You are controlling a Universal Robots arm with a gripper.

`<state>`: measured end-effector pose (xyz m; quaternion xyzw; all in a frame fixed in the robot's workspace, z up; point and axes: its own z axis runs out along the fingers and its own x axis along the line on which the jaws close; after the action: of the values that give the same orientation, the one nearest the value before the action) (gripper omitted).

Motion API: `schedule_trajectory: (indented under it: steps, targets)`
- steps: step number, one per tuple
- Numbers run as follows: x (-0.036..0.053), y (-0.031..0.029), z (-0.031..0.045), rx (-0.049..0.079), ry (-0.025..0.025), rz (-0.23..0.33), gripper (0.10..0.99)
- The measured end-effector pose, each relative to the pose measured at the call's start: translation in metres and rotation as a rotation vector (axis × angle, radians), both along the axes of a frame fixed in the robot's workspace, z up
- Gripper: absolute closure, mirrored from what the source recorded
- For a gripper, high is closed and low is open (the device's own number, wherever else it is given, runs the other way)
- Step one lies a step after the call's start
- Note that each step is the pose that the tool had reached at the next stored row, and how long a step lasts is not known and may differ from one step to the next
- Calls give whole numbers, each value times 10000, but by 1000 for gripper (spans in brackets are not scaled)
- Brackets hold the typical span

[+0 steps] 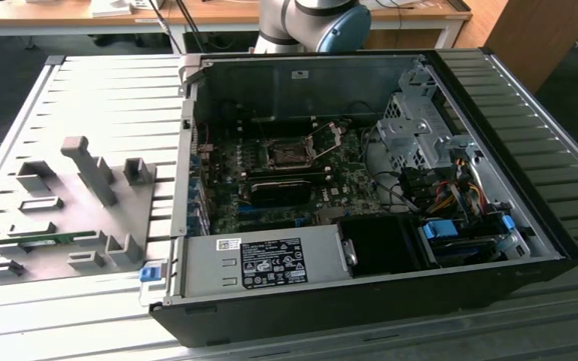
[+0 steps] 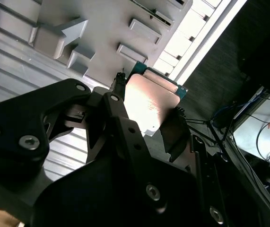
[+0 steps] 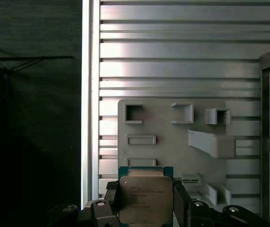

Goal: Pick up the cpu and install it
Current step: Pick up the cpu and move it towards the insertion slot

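While in tool point(image 3: 146, 204), cpu point(image 3: 145, 194) above fixture point(image 3: 168, 142).

A robotics lab: an opened computer case point(image 1: 299, 83) sits on a ribbed metal bench point(image 1: 108, 90), a robot arm point(image 1: 314, 22) at its far edge.

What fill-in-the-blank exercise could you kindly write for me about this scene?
The gripper is ____ on the cpu. The grey fixture plate lies on the exterior view's ____ of the computer case. The socket inside the case holds ____ chip.
Missing words: shut; left; no.
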<state>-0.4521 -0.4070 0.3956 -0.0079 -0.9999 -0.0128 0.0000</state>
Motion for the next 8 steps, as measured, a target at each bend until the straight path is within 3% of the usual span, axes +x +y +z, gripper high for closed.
schedule_trajectory:
  steps: [8]
  targets:
    - [0, 0, 53, -1, 1, -8, 541]
